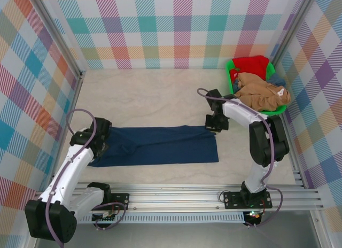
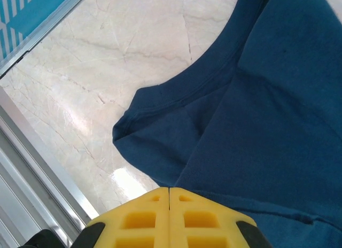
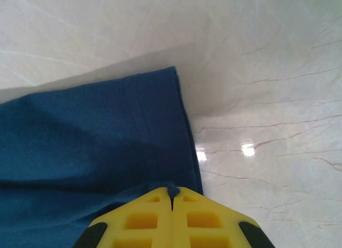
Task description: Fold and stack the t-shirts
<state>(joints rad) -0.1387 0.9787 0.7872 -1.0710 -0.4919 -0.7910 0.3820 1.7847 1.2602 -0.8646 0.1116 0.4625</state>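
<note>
Navy shirt (image 1: 160,145), left end beneath left arm (image 1: 75,165)

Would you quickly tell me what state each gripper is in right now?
Left gripper: shut at the navy t-shirt edge; a grip cannot be told.
Right gripper: shut on the navy t-shirt's corner.

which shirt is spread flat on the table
The navy shirt, laid out flat; the tan shirt and red shirt lie bunched in the basket.
</note>
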